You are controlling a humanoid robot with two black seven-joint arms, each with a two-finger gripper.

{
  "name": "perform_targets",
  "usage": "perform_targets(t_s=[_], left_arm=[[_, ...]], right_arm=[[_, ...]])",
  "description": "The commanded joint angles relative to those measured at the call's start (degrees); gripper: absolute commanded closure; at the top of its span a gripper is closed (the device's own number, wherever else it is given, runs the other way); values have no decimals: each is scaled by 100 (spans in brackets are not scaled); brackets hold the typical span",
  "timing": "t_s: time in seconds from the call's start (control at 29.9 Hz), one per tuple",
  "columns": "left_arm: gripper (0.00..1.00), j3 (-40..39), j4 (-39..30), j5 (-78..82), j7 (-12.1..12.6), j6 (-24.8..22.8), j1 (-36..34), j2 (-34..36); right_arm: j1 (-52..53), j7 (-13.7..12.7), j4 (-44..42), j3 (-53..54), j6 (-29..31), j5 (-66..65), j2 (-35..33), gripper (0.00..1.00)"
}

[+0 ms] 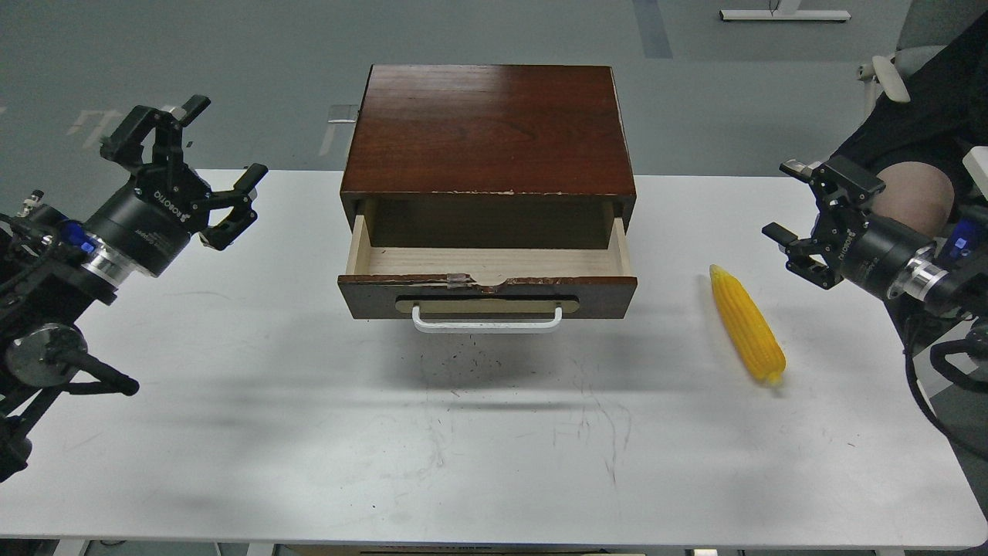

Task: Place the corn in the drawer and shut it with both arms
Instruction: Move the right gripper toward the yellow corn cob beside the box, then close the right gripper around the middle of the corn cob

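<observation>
Head view, one white surface (231, 463), its near edge showing just inside the bottom of the frame. One dark reddish-brown cabinet (488, 127) stands at upper centre; its single drawer (488, 297) is pulled open toward the bottom of the frame, showing a pale wood interior whose rear portion lies in shadow under the cabinet top and is hard to make out. The drawer front carries one white bar handle (487, 323) and a chipped top edge. Two black arms enter from the frame edges, their rear links cropped: the left gripper (202, 166), at upper left, has its fingers spread with nothing between them; the right gripper (803, 220), at the right edge, likewise shows fingers apart and holds nothing. One yellow corn (747, 324) lies on the surface at right of centre, between drawer and right gripper, touching neither, its pointed tip toward the top of the frame.
</observation>
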Motion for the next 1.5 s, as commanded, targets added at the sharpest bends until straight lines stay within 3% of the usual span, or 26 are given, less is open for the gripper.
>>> perform_targets(t_s=[0.0,0.17,0.33,0.53,0.97,1.04,1.07,1.1,1.14,1.2,1.24,1.3,1.47], left_arm=[[0,25,-4,4,7,0,-45,-24],[0,60,-4,13,7,0,-28,-42],[0,60,-4,13,7,0,-28,-51],[0,60,-4,13,7,0,-28,-59],[0,60,-4,13,7,0,-19,-103],[0,60,-4,13,7,0,-19,-103],[0,60,-4,13,7,0,-19,-103],[0,60,-4,13,7,0,-19,-103],[0,60,-4,13,7,0,-19,-103],[0,60,-4,13,7,0,-19,-103],[0,60,-4,13,7,0,-19,-103],[0,60,-4,13,7,0,-19,-103],[0,60,-4,13,7,0,-10,-95]], right_arm=[[353,-1,9,-26,-3,-1591,-322,0],[477,-1,9,-227,-16,-3277,-410,0],[503,-1,-70,-1069,-762,-4044,-366,0],[643,-1,-166,-1845,-1132,-4072,-77,0],[608,-1,-509,-2188,-1282,-4072,618,4],[617,-1,-545,-2302,-1317,-4072,723,9],[617,-1,-554,-2346,-1343,-4072,802,15],[617,-1,-554,-2381,-1352,-4063,829,28],[617,-1,-554,-2382,-1352,-4063,829,28],[617,-1,-545,-2452,-1352,-4072,820,53],[617,-1,-536,-2469,-1352,-4063,820,60],[617,-1,-510,-2469,-1352,-4063,794,89],[722,-1,-440,-2400,-1361,-4002,715,95]])
